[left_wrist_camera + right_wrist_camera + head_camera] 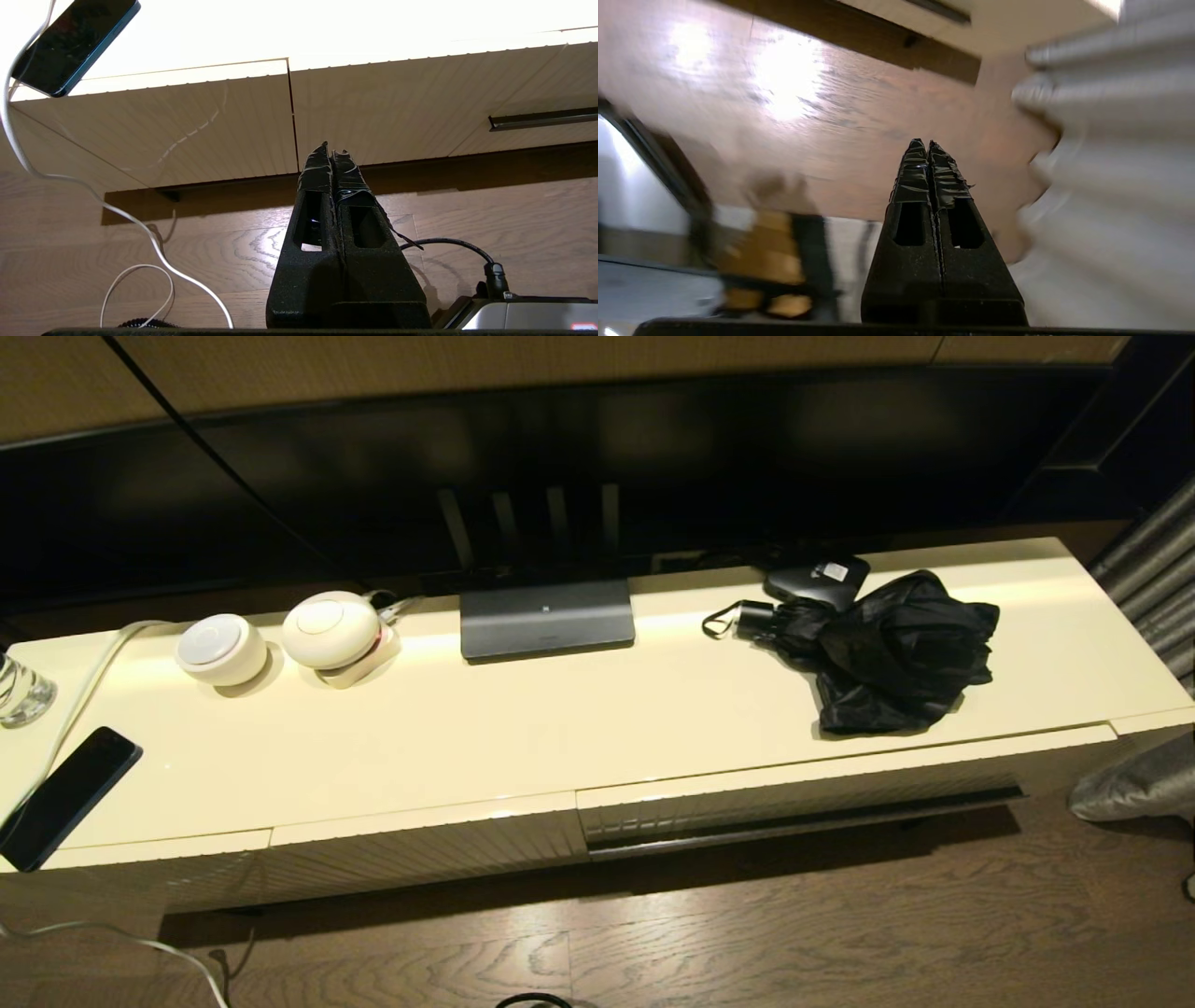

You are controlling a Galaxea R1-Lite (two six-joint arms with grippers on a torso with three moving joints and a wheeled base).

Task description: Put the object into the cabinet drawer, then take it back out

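Nearest to us is the brown wood-grain floor (747, 933), running along the foot of a long, glossy cream cabinet (523, 728). Neither of our arms appears in the head view. Our left gripper (331, 151) hangs low over the floor, pointing at the cabinet's ribbed front panels, with its black taped fingers pressed together and holding nothing. Our right gripper (923, 144) is also low above the floor, near grey pleated curtain fabric (1106, 140); its jaws are pressed together and empty too.

The wide, shallow cream drawer with a ribbed front and dark lower strip (803, 803) sits closed on the cabinet's right half. On the cabinet top above it, to the right, lies the black compact umbrella with loose glossy folds (887, 653), its short handle and wrist loop pointing left. A small flat black box with a white label (818, 577) touches its far side.

Toward the middle stands a dark grey router. Further left are two round white devices (280, 639), and at the near left edge a dark smartphone (65, 795) on a white cable (93, 196).
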